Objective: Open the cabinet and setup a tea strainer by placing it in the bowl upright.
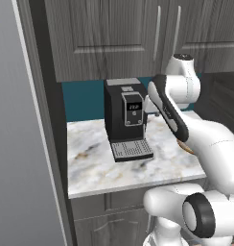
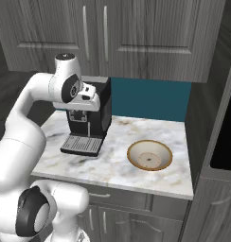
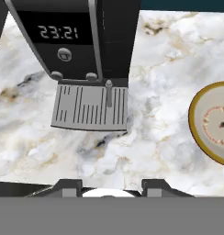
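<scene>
The dark grey wall cabinet [image 1: 104, 33] [image 2: 150, 33] hangs above the counter with both doors shut, its silver bar handles [image 2: 105, 30] side by side. The tan bowl [image 2: 149, 155] [image 3: 215, 121] sits upright on the marble counter, right of the coffee machine, with nothing in it. My gripper [image 3: 111, 187] is open, its fingertips [image 3: 68, 186] wide apart, looking down on the counter from above its front edge. The white hand [image 2: 89, 97] hovers in front of the coffee machine, well below the cabinet handles. The tea strainer is out of view.
A black coffee machine [image 1: 126, 115] [image 2: 89, 123] [image 3: 77, 36] with a grey drip tray [image 3: 91, 108] stands on the marble counter [image 2: 112, 165]. A tall grey panel [image 1: 23, 144] borders the counter's left and a dark unit [image 2: 217, 142] its right. Grey drawers sit below.
</scene>
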